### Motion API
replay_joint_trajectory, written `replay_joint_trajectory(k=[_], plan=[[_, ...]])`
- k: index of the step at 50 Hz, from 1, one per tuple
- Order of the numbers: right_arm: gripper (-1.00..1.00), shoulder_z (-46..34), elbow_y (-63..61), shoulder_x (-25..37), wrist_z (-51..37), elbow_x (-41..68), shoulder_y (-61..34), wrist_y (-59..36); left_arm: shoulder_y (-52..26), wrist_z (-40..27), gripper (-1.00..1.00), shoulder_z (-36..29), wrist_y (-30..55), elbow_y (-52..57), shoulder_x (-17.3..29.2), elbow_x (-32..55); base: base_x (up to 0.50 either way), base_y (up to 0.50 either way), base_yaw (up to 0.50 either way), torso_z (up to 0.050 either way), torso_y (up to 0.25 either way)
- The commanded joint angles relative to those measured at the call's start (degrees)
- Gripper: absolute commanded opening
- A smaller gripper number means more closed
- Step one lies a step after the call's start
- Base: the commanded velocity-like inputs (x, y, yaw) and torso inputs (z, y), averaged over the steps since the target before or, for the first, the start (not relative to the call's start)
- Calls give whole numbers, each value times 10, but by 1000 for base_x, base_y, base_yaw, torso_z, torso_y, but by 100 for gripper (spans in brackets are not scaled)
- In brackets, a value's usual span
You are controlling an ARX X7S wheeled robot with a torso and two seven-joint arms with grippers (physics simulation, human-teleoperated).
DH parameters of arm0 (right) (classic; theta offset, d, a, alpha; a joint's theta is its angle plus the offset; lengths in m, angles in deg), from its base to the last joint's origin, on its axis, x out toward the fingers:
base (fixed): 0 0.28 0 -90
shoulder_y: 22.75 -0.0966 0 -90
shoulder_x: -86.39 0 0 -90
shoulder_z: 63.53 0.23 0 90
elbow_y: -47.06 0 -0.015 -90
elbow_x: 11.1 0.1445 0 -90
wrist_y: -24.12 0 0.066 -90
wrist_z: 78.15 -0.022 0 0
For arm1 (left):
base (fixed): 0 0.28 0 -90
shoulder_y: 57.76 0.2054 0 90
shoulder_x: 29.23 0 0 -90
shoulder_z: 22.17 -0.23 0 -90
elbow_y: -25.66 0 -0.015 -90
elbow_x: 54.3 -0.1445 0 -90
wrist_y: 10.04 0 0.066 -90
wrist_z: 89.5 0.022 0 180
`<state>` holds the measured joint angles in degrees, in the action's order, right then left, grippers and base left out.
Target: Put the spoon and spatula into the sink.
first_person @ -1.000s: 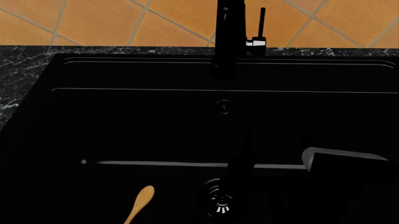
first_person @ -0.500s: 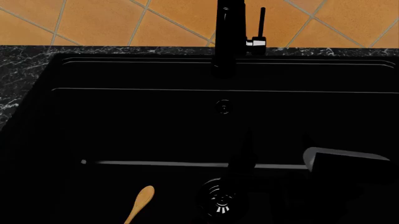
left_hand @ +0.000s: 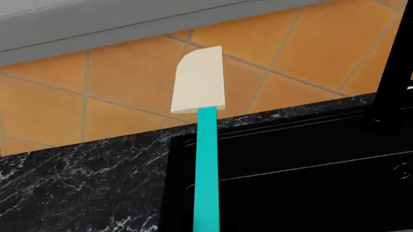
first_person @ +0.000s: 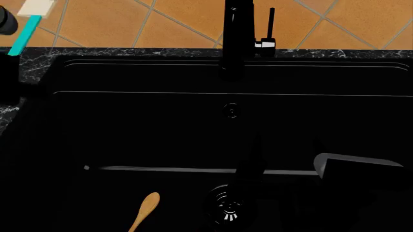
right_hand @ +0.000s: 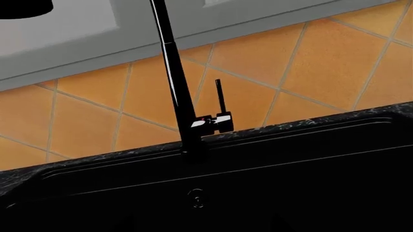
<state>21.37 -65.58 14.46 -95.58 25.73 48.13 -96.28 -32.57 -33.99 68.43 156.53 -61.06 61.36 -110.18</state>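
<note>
The spatula (first_person: 26, 24) is up in the air at the far left corner of the sink (first_person: 193, 140), with its teal handle running down into the dark left gripper (first_person: 7, 58), which seems to be pinching it, though the fingers are too dark to see. The spoon (first_person: 145, 210) lies down inside the sink, near the front, just left of the round drain (first_person: 227, 205). The right gripper (first_person: 351, 169) hangs low over the right side of the sink, and I cannot tell if it is spread or pressed together.
</note>
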Motion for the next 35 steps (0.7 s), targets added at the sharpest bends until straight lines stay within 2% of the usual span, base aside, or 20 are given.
replay_joint_trajectory(k=[1,15,23,35], plan=[[100,-1,-1,2,-3,1,1,2,9,-15,-100,-92,40,2,4,89,0,0,0,0,0],[100,1,0,5,-4,3,3,6,67,-39,-100,-133,16,-18,5,165,0,0,0,0,0],[100,1,-3,6,-7,7,3,5,75,-95,-100,-113,-14,-69,5,194,0,0,0,0,0],[100,-1,-5,7,-9,8,5,7,140,-107,-100,-134,-22,-73,3,231,0,0,0,0,0]])
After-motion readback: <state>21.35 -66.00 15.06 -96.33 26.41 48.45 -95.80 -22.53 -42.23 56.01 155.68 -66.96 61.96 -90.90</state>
